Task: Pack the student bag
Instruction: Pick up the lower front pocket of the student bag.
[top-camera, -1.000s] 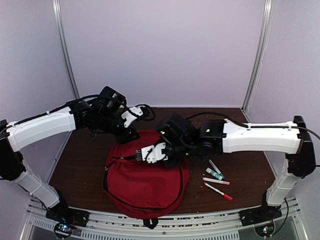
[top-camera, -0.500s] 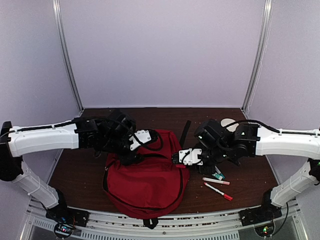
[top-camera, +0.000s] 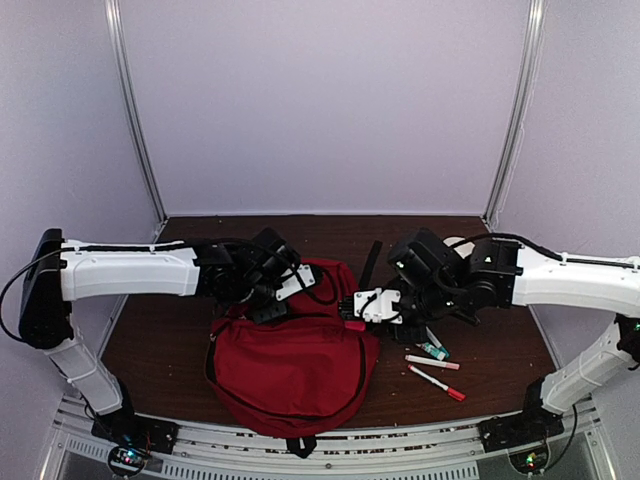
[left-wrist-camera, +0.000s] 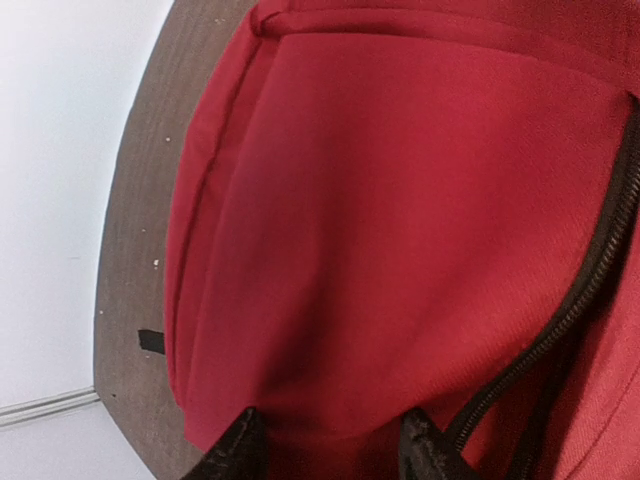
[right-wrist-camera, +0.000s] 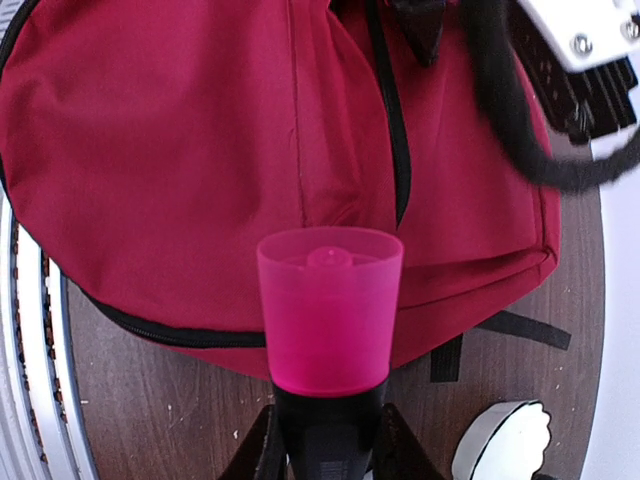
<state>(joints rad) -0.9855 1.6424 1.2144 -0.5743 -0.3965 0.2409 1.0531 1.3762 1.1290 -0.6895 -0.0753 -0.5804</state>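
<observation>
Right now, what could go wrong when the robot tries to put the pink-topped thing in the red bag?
1. The pink-capped stick in the right gripper faces red fabric of the student bag. The unzipped opening shows ahead, but the stick could bump the bag or fall outside.
2. The left gripper sits on the bag's fabric by the zipper, and its hold is unclear. If it slips, the bag may flop shut.

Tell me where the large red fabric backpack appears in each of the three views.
Top external: the large red fabric backpack lies at centre bottom, between both arms.
Left wrist: it fills nearly the whole picture.
Right wrist: it covers the upper part, behind the black stick with a translucent pink cap.
Shared landmark: the dark brown table under it.
</observation>
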